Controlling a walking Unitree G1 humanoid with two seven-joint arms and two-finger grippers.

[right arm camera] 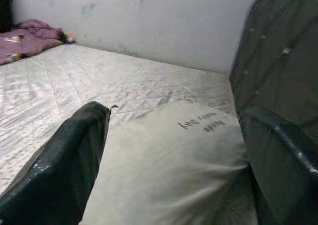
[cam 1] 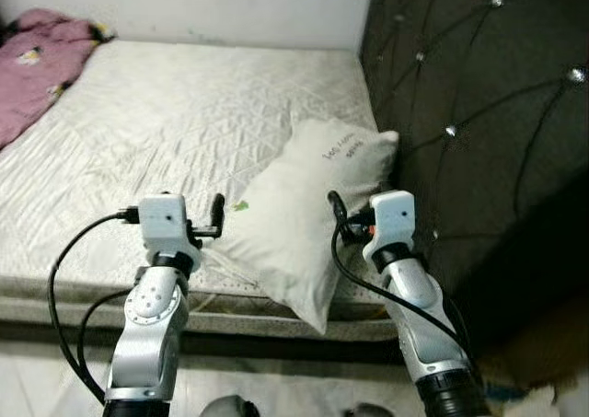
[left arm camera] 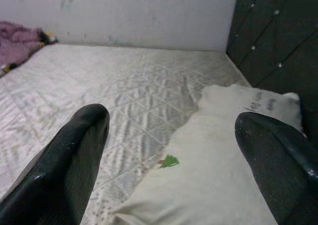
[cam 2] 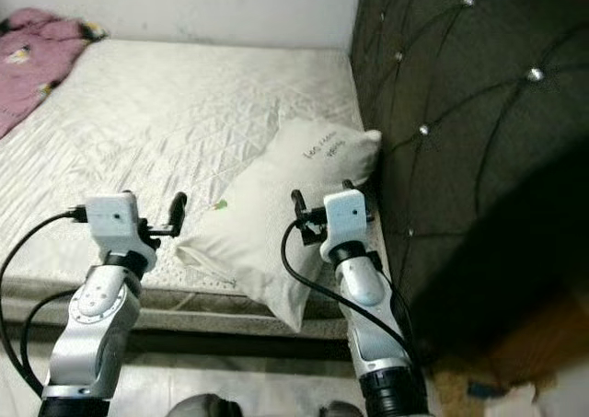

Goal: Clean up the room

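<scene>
Left tool (left arm camera: 169,150) and right tool (right arm camera: 174,150), both spread, hover over the white pillow (cam 1: 304,205) on the mattress (cam 1: 175,122).

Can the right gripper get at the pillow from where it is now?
Probably yes. The right gripper hangs open just above the white pillow, which lies on the mattress beside the headboard, with nothing between them.

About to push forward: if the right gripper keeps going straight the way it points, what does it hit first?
Most likely the white pillow, which lies right ahead between the open fingers of the right gripper. The dark tufted headboard stands close beside; depth is uncertain.
</scene>
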